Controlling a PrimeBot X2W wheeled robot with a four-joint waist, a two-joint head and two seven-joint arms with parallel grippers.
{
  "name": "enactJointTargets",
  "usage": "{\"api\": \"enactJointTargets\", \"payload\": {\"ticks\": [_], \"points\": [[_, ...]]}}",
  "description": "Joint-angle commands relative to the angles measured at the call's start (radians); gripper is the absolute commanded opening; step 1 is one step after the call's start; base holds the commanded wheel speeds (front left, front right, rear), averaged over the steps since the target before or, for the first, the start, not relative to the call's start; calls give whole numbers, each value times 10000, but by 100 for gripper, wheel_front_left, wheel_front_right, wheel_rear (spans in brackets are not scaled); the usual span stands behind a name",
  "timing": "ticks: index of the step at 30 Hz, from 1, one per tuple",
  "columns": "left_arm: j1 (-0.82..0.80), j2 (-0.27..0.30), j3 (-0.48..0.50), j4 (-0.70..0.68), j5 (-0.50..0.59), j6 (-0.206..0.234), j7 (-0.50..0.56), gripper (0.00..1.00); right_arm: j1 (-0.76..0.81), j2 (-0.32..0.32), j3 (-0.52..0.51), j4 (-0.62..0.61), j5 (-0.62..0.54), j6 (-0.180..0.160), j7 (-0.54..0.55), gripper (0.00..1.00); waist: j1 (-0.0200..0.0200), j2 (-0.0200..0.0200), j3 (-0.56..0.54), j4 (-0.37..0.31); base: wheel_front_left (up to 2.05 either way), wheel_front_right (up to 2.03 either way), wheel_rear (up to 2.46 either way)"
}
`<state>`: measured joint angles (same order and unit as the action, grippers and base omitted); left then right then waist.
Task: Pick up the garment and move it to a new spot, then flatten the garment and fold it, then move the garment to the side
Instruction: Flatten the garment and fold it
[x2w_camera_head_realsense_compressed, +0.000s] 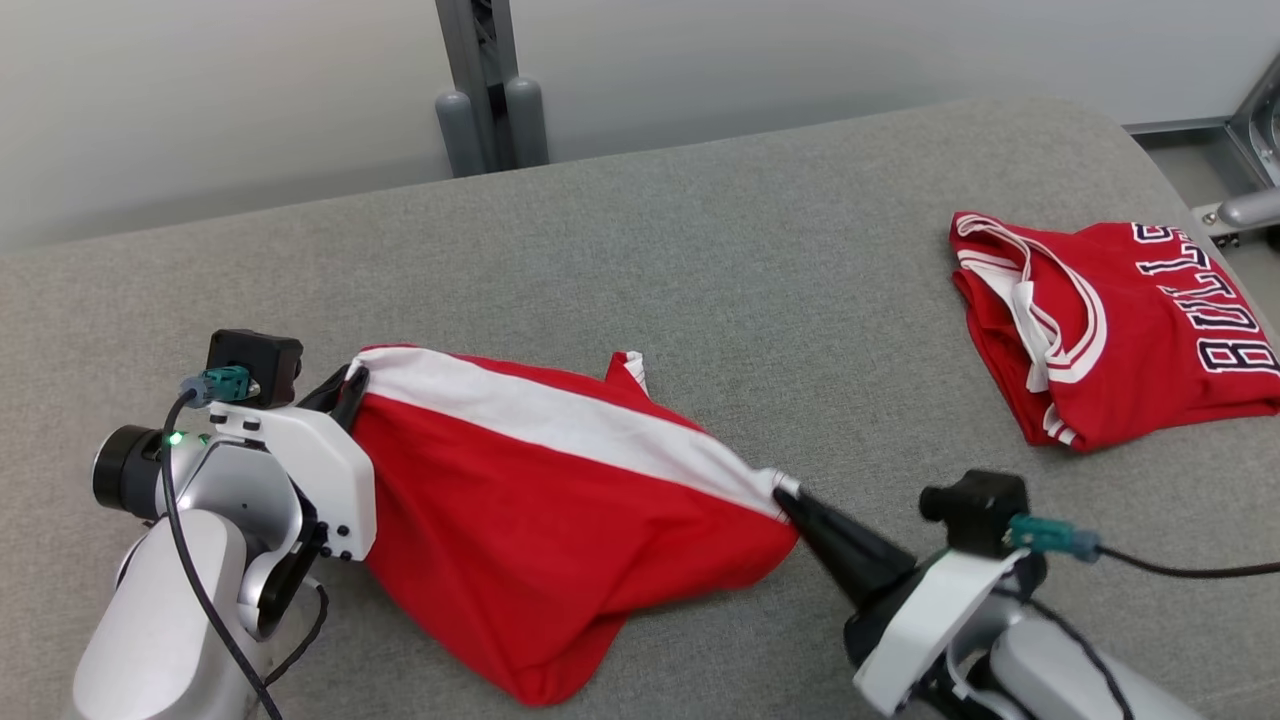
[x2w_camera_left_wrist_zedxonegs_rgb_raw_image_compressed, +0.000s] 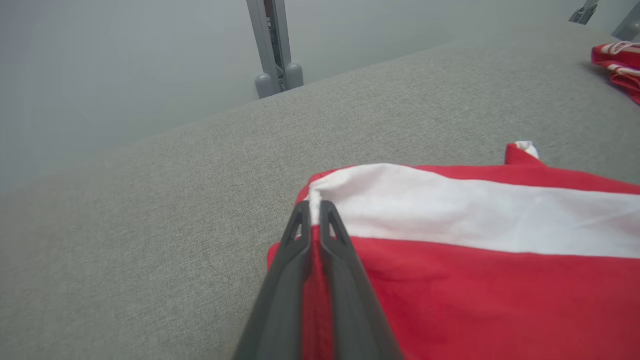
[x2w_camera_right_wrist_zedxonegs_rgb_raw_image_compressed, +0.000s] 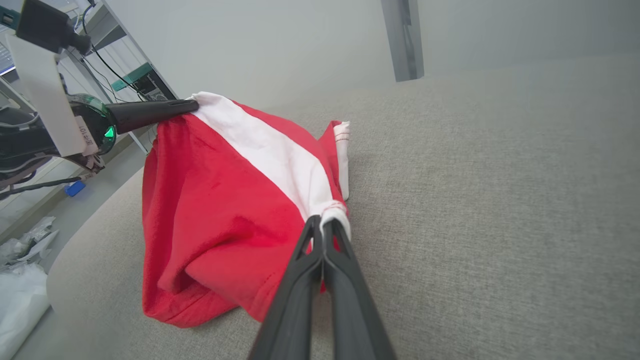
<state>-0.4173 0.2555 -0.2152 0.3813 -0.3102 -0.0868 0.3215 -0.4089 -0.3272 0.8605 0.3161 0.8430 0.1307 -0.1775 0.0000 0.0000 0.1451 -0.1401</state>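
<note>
The table (x2w_camera_head_realsense_compressed: 760, 260) is padded with grey woven fabric, and its far right corner is rounded. A plain pale wall (x2w_camera_head_realsense_compressed: 200, 90) stands behind the far edge. A grey metal post (x2w_camera_head_realsense_compressed: 480, 60) rises at the middle of that edge, with two rounded grey caps (x2w_camera_head_realsense_compressed: 525, 120) at its foot. A metal bracket (x2w_camera_head_realsense_compressed: 1245, 150) sits past the far right corner. Beyond the left edge are a shelf rack (x2w_camera_right_wrist_zedxonegs_rgb_raw_image_compressed: 132, 80) with cables and crumpled white plastic (x2w_camera_right_wrist_zedxonegs_rgb_raw_image_compressed: 20, 280) on the floor (x2w_camera_right_wrist_zedxonegs_rgb_raw_image_compressed: 95, 190). Lighting is even.
</note>
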Motion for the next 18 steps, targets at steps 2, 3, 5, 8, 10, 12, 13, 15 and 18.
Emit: {"api": "enactJointTargets", "payload": {"ticks": [2,3,5,8,10,12,13,15,18], "points": [[-62,-14,50,-200,-98,73,-216,0,-310,-164,-355,160,-232,2,-224,0,0,0,-194,85,0,0,0],[-63,-36,73,-291,-117,95,-288,0,-408,-180,-483,210,-304,2,-256,0,0,0,-267,110,0,0,0],[-44,-101,114,-463,-205,109,-448,0,-662,-216,-759,308,-456,4,-335,0,0,0,-421,154,0,0,0],[16,-231,189,-752,-322,160,-690,0,-1130,-341,-1135,433,-842,2,-424,0,0,0,-671,220,0,0,0],[44,-335,230,-951,-419,192,-903,0,-1450,-357,-1364,505,-1071,2,-491,0,0,0,-845,269,0,0,0],[86,-410,269,-1150,-507,183,-1155,0,-1781,-366,-1607,582,-1341,2,-534,0,0,0,-1010,306,0,0,0],[84,-406,185,-1267,-465,102,-1287,0,-1955,-370,-1687,611,-1499,2,-560,0,0,0,-1088,324,0,0,0],[84,-442,95,-1363,-450,44,-1409,0,-2110,-367,-1766,642,-1660,2,-580,0,0,0,-1158,343,0,0,0],[15,-638,162,-1637,-626,88,-1787,0,-2566,-251,-2022,689,-2227,2,-614,0,0,0,-1275,372,0,0,0]]}}
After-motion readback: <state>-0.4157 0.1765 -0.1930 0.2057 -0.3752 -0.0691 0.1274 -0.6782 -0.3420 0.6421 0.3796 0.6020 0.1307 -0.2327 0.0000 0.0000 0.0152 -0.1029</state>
